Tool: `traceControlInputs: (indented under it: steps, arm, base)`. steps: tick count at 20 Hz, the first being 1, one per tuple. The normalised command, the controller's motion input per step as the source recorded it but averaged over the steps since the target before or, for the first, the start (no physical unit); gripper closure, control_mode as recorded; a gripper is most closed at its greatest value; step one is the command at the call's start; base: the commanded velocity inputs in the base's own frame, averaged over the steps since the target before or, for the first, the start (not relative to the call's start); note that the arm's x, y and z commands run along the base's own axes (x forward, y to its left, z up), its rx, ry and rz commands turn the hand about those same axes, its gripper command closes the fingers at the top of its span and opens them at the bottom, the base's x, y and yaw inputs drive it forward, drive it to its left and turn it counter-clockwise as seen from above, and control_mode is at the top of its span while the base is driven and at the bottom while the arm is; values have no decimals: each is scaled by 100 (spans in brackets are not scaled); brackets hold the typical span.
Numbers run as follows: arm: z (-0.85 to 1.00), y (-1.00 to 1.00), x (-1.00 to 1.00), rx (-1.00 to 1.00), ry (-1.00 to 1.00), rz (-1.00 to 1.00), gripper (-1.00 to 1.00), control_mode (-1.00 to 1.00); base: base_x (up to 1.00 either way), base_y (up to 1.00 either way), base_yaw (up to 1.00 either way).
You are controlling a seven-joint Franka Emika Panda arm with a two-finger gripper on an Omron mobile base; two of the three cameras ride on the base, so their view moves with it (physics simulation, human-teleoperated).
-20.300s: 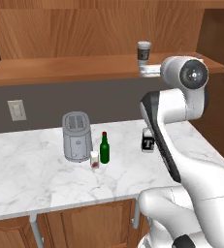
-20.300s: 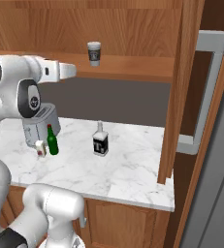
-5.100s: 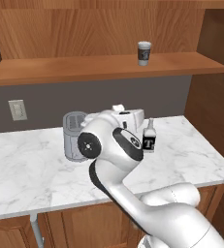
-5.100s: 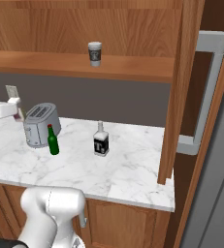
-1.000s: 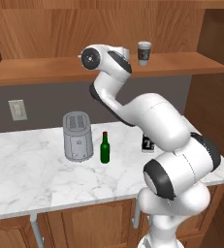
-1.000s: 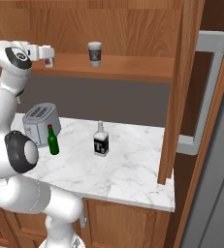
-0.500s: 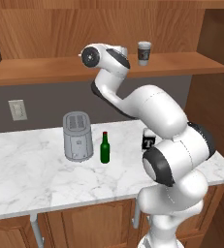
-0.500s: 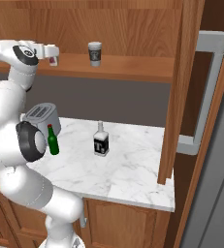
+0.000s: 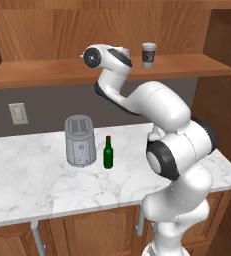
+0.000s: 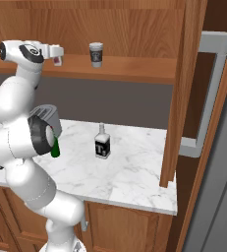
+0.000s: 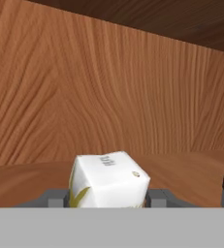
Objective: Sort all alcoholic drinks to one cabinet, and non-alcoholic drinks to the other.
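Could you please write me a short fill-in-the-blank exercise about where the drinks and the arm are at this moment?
1. The white carton is held between the jaws, above the wooden ____.
2. The coffee cup stands on the shelf with a ____ lid on top.
3. The green bottle stands on the counter beside the grey ____.
4. The clear bottle carries a ____ label.

Missing words: shelf; white; toaster; black

Carton (image 11: 108, 180) sits between the jaws, above the shelf (image 10: 134, 69). Coffee cup (image 10: 96, 54) stands on the shelf beside the jaws. Far below them, green bottle (image 9: 107, 153) and squarish bottle (image 10: 102, 142) stand on the surface (image 9: 32, 175).
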Motion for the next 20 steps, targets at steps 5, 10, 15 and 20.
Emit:
traceControlInputs:
  steps: [5,10,15,20]
  arm:
    - [-26,0,24,0,0,0,100,-100]
    - [-27,0,19,0,0,0,100,-100]
    - [-22,0,4,0,1,0,-100,-100]
    - [-1,0,0,0,0,0,-100,-100]
  base:
    - [0,0,0]
    - [0,0,0]
    - [0,0,0]
    - [0,0,0]
